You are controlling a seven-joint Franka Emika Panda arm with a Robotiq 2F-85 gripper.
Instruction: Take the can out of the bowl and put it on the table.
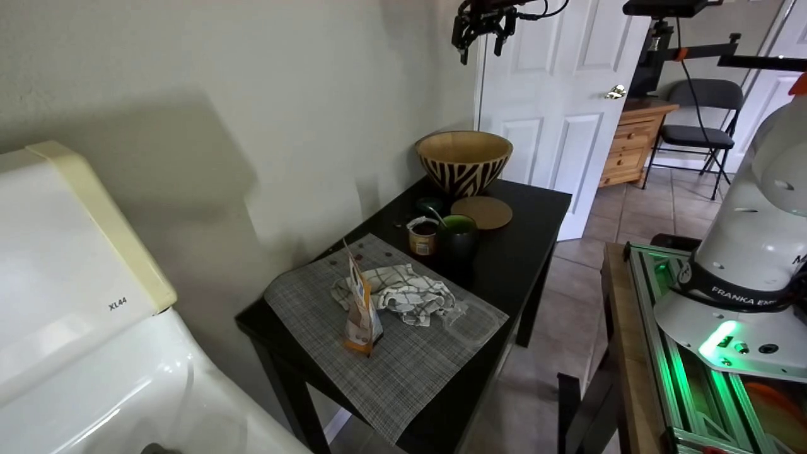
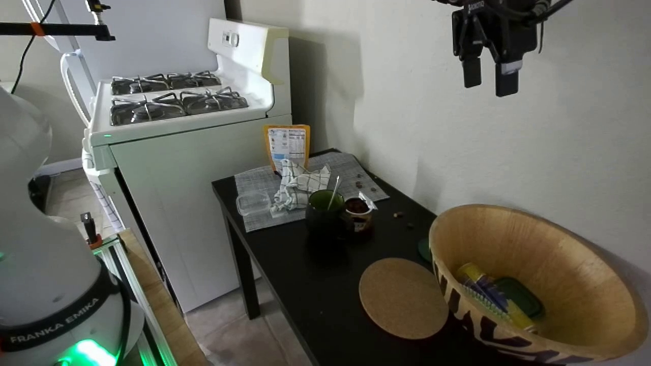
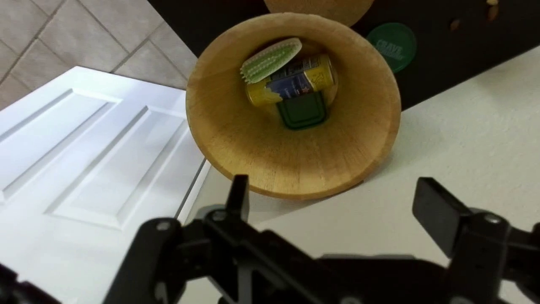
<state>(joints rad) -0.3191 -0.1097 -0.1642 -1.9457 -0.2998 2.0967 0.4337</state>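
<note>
Yellow can [image 3: 291, 86]: lies in bowl [image 3: 295, 162], below and well apart from gripper [image 2: 489, 86], jaws spread; rests sideways, shows blue middle band, printed panel.

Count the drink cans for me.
1: the yellow and blue can, lying on its side in the bowl between a brush and a square green item. Others might be hidden.

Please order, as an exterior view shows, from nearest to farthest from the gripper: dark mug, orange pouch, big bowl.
1. Big bowl, below the gripper.
2. Dark mug, farther along the table.
3. Orange pouch, standing on the placemat.
</note>
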